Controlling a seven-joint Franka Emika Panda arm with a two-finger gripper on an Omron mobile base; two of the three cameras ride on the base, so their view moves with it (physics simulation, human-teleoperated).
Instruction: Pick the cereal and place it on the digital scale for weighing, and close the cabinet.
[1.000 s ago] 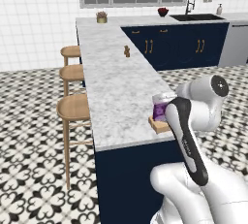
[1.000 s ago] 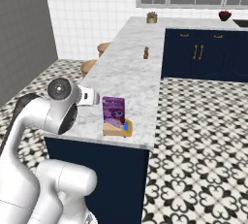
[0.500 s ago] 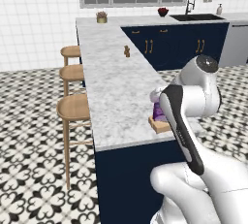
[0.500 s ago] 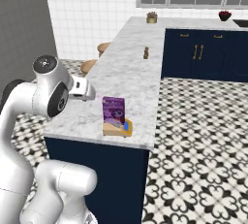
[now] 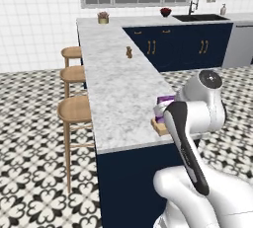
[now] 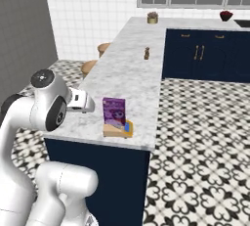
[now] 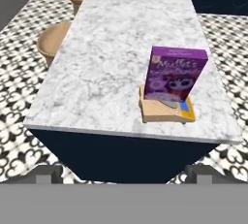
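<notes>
The cereal (image 7: pixel 177 72) is a purple box with a cartoon face. It stands upright on the digital scale (image 7: pixel 164 112), a low tan slab near the front right corner of the marble counter (image 7: pixel 106 48). My gripper (image 7: pixel 123 173) is open and empty, and hangs back off the counter's near edge, facing the box. In the right base view the hand (image 6: pixel 84 101) is left of the cereal (image 6: pixel 114 111) and the scale (image 6: pixel 117 131), apart from both. In the left base view my arm hides most of the cereal (image 5: pixel 165 98) and the scale (image 5: pixel 159 127). The cabinet is out of view.
Three wooden stools (image 5: pixel 75 108) line the counter's left side. A small brown shaker (image 5: pixel 129 52) stands mid-counter, with a plant pot (image 5: pixel 103 17) at the far end. Navy counter cabinets (image 6: pixel 205 56), a red bowl (image 6: pixel 226 15) and a sink (image 5: pixel 197 17) lie beyond. The floor is patterned tile.
My arm has drawn back from the box, its elbow rising and swinging away. The cereal and the scale have not moved. The gripper has stayed open.
</notes>
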